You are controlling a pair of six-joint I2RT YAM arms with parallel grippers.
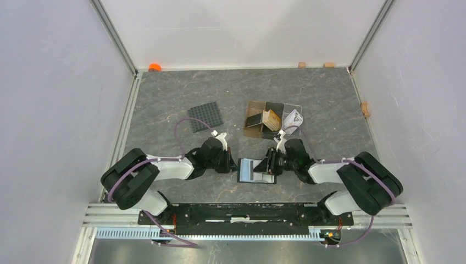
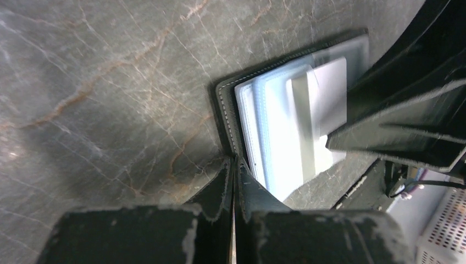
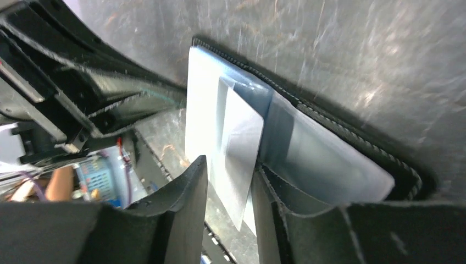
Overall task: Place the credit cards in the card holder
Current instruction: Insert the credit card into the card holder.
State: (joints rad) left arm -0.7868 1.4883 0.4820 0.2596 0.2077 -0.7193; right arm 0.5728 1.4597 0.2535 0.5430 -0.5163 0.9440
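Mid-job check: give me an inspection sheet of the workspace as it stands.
Surface: grey veined table.
Job's things: card holder lies open between the grippers, whitish card on its pale inside; tan cards in brown box.
Clutter: gridded mat, clear tray, orange object at the back edge.
Grippers: left gripper shut, tips at the holder's edge; right gripper open around the whitish card.
Cables: purple cables along both arms.
Surroundings: white walls, wood blocks.

We are seeing a black card holder (image 1: 255, 170) showing pale blue-grey inside, a whitish card (image 3: 239, 148), a black gridded mat (image 1: 206, 116), a brown translucent box (image 1: 255, 118) and a grey tabletop (image 1: 165, 93) veined with brown.
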